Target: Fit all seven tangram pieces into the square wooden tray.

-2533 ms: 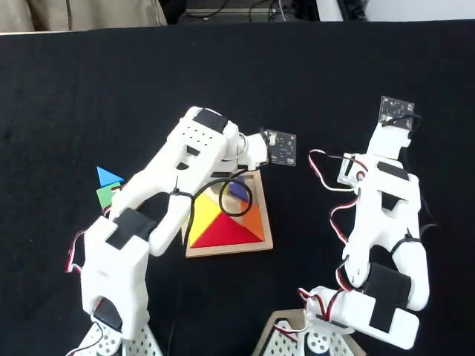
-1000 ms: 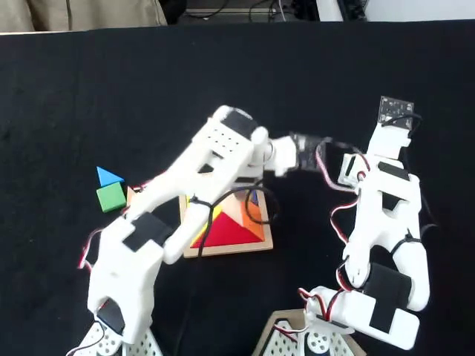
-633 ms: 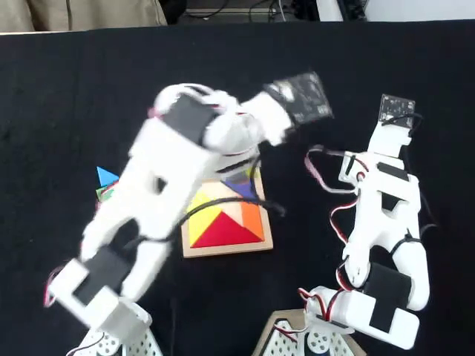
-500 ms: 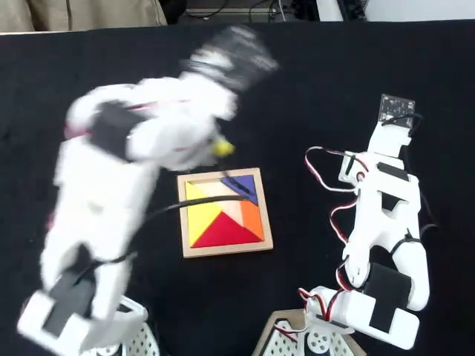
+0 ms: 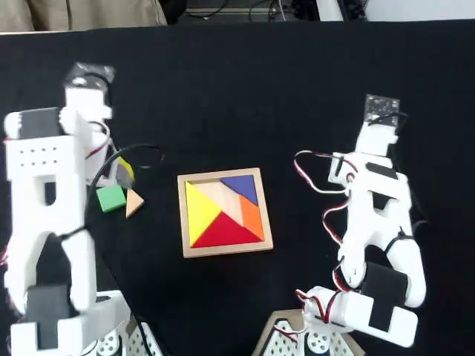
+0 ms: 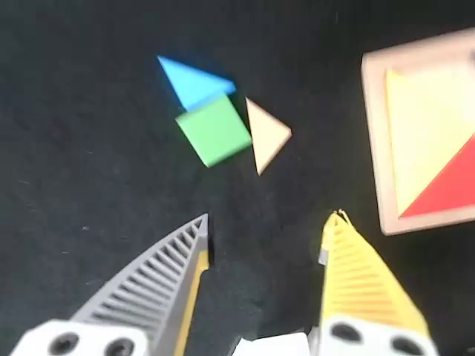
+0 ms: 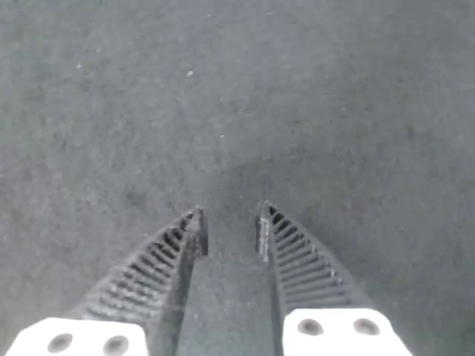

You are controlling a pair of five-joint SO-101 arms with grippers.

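Right now my left claw (image 6: 269,222) hangs spread and empty over the black cloth (image 6: 89,185). Just past its tips lie a green square (image 6: 215,130), a blue triangle (image 6: 194,80) against it, and a tan triangle (image 6: 266,137) whose tip points toward the tray (image 6: 375,148). In the high view the tray sits mid-frame. My right claw (image 7: 230,215) is parted a little, holding nothing. Beige fabric (image 5: 89,13) shows beyond the cloth, upper left.

Left arm (image 5: 44,185) swung off tray (image 5: 223,251), now leftward
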